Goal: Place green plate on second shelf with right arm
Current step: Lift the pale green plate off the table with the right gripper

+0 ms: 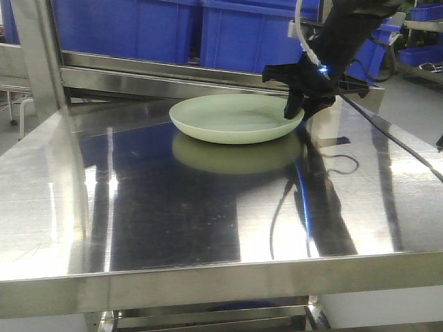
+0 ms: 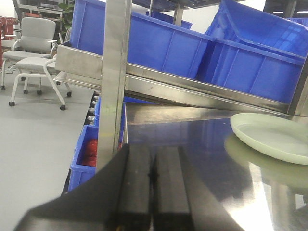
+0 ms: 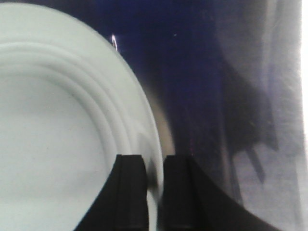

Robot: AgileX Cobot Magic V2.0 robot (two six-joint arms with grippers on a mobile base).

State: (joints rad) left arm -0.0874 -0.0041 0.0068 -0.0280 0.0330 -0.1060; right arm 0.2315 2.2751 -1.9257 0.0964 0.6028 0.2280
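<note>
On the steel shelf [image 1: 173, 207] beneath the blue bins [image 1: 138, 28], the green plate [image 1: 228, 119] sits at or just above the surface. The right pincer [image 1: 299, 111] pinches its right rim, jaws narrow. Settle the plate flat before you open, then back away without dragging the rim.

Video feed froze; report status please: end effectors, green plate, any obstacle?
Left end effector shut, empty. Right end effector shut on green plate rim, steel shelf beneath. Blue crates behind.
</note>
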